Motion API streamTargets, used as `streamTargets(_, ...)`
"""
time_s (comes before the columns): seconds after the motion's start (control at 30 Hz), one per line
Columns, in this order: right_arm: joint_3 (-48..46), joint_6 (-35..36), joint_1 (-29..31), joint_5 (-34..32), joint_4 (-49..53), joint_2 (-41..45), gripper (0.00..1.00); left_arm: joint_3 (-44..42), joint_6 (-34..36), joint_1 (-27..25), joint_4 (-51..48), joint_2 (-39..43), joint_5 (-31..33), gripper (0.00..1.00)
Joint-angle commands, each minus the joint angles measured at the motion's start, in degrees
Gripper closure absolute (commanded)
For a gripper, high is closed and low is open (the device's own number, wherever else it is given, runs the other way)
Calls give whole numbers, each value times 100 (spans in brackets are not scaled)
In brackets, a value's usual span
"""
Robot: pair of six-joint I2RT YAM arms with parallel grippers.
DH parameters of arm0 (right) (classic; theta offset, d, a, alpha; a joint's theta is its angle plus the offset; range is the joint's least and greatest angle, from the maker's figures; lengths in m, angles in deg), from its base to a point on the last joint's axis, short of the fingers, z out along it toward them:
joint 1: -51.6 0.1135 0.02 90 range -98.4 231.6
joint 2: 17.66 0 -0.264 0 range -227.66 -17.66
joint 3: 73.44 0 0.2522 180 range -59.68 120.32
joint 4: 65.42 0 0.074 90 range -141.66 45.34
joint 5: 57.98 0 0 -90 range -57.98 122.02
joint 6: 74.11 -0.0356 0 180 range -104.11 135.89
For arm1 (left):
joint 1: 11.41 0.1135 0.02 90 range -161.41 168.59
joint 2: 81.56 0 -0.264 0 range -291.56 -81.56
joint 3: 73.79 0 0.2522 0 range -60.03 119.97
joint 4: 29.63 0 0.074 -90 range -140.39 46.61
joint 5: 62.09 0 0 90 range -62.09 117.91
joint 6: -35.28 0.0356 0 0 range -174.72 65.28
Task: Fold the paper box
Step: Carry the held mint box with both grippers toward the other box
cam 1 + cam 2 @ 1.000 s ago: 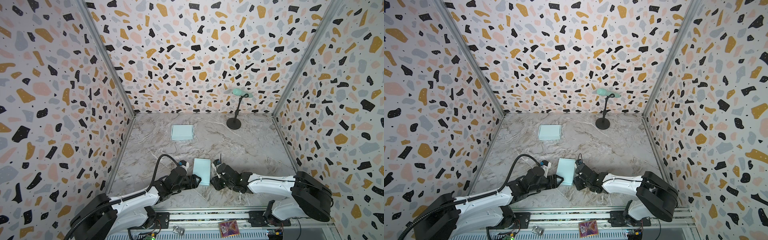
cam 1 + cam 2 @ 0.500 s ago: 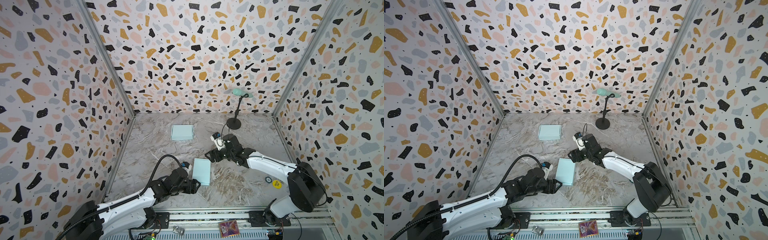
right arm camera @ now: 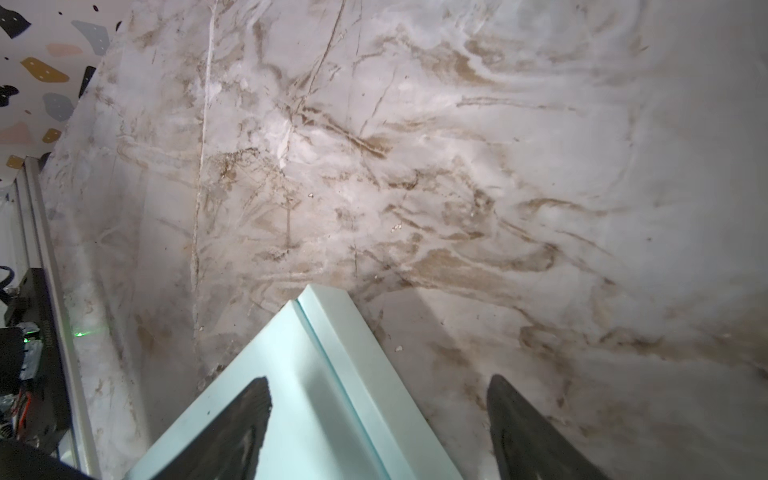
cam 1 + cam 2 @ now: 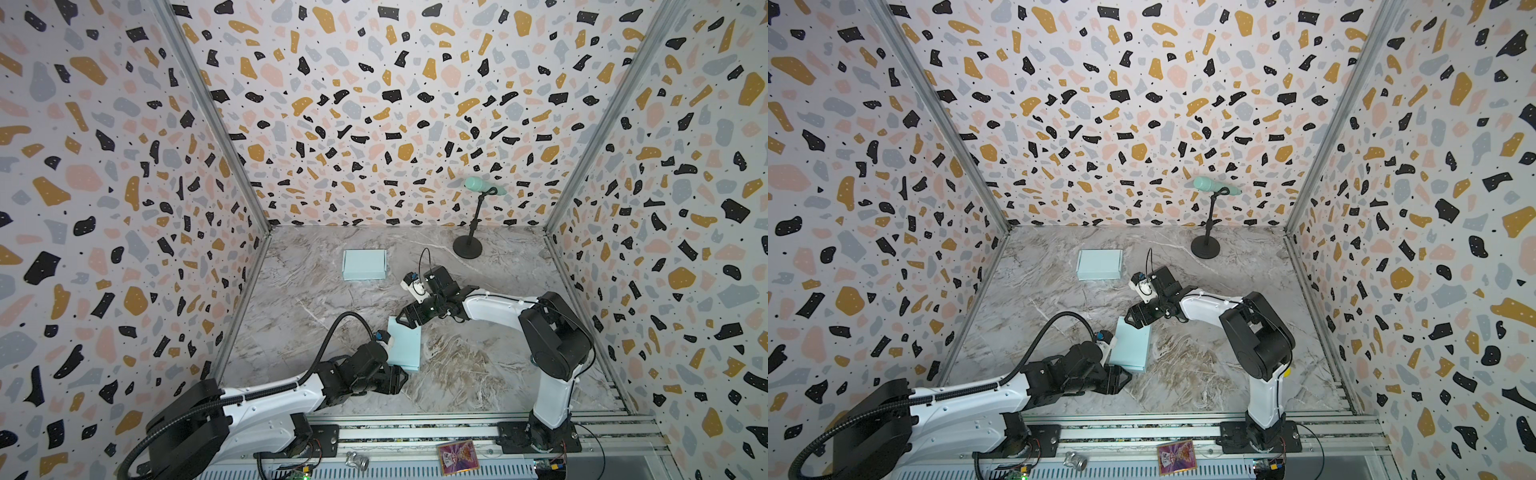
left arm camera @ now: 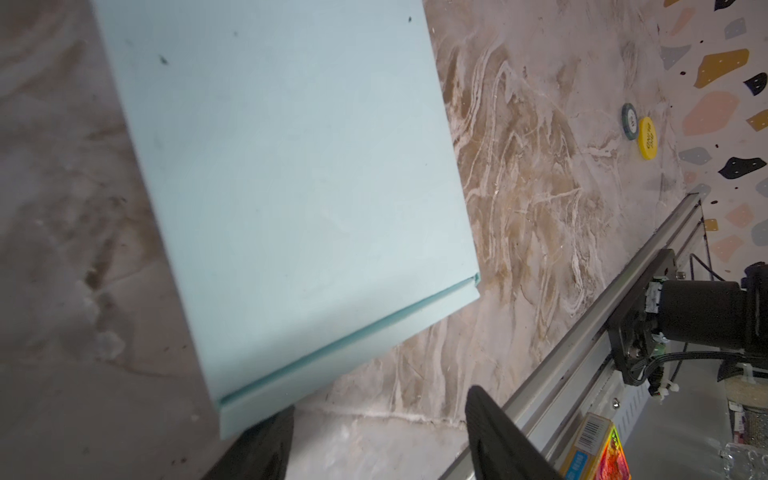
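Observation:
The paper box is pale blue, folded shut and lies flat near the front of the table in both top views. My left gripper is open at the box's near end. In the left wrist view one finger sits at the box's near corner. My right gripper is open at the far end. In the right wrist view one finger hangs over the box top and the other over bare table, so the box's short edge lies between the jaws.
A second pale blue box lies farther back. A black stand carrying a mint-green piece stands at the back right. A yellow disc lies near the right wall. The metal rail runs along the front edge.
My right gripper has opened and swung from the box's right side to its far end. My left gripper has drawn back from the left side to the near end. The box has stayed put.

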Motion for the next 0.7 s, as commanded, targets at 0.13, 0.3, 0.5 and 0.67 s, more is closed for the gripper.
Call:
streamTargets(0.13, 68, 130, -30, 335, 133, 118, 25, 223, 6, 1, 328, -280, 294, 36)
streamTargets(0.3, -168, 107, -36, 364, 82, 258, 30, 222, 37, 44, 365, -315, 346, 37)
streamTargets(0.5, -493, 18, -32, 325, 19, 536, 33, 33, -53, 298, 616, -152, 226, 40)
streamTargets(0.67, -795, -113, -33, 277, -95, 839, 33, -75, -80, 495, 990, -117, 7, 40)
